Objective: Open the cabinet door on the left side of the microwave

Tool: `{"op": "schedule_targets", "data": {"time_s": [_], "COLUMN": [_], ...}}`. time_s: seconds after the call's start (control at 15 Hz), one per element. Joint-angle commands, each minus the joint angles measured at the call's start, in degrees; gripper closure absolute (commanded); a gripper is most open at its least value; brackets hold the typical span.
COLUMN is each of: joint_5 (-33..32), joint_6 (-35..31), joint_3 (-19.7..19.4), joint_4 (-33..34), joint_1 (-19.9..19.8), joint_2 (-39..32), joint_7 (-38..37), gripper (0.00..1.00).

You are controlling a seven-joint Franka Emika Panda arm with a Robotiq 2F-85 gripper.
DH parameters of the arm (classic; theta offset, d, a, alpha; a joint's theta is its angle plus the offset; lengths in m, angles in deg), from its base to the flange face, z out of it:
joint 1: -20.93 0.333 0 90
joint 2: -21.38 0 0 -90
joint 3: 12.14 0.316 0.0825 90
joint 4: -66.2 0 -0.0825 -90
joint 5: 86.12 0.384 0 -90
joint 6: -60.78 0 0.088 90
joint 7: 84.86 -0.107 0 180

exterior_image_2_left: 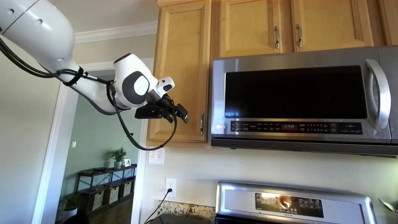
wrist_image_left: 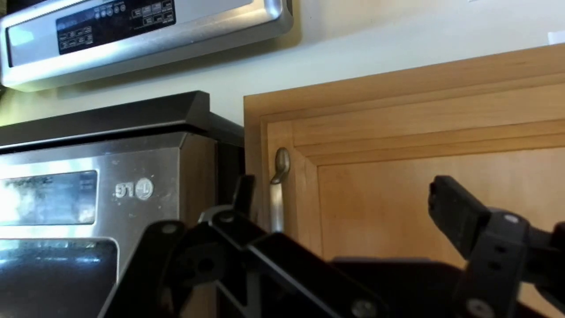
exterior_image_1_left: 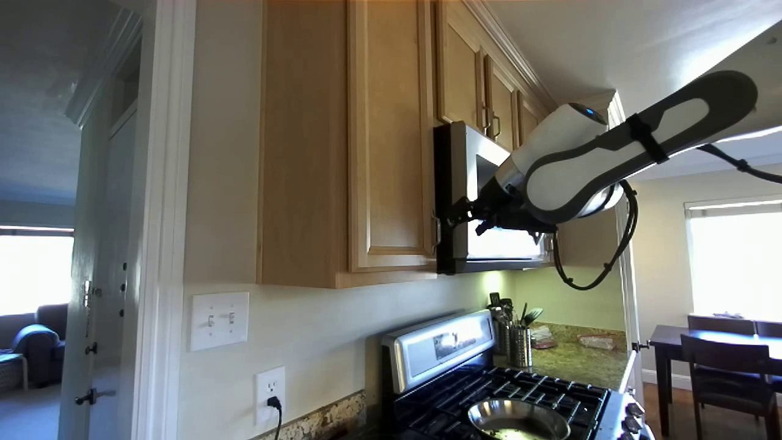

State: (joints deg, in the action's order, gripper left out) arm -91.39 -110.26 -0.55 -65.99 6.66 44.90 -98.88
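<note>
Out in front and to the left of the microwave — black gripper, spread wide. Just left of it — tall cabinet door, closed, with silver handle. Farther down, under it: stove and shiny pan.

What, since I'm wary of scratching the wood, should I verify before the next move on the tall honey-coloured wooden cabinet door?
1. Cabinet door shut: ok, no opening shows.
2. Black two-finger gripper open: ok, jaws well apart.
3. Slim silver bar handle centred between the jaws: not ok; in the wrist view one jaw looks much nearer.
4. Jaws far enough forward to grasp it: cannot tell; depth is unclear.
5. Boxy stainless-steel microwave with dark glass front clear of the gripper: ok, a gap shows in an exterior view.
</note>
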Motion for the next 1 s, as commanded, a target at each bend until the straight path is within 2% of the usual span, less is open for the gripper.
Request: {"op": "schedule_targets", "data": {"time_s": [0.0, 0.4, 0.67, 0.73, 0.93], "joint_5": [-2.7, -5.9, -11.4, -11.1, -14.5], "joint_6": [-2.5, -8.0, -9.9, -9.2, -9.2], "joint_3": [2.3, 7.4, 15.2, 14.6, 18.1], "joint_4": [4.2, 10.5, 15.8, 16.1, 18.6], "joint_1": [-5.5, -13.2, -21.7, -21.8, -25.6], "joint_2": [-3.4, -10.0, -15.4, -14.6, -16.8], "joint_7": [-2.3, -3.8, -9.0, -8.6, -11.9], "gripper": [0.00, 0.00, 0.00, 0.00, 0.00]}}
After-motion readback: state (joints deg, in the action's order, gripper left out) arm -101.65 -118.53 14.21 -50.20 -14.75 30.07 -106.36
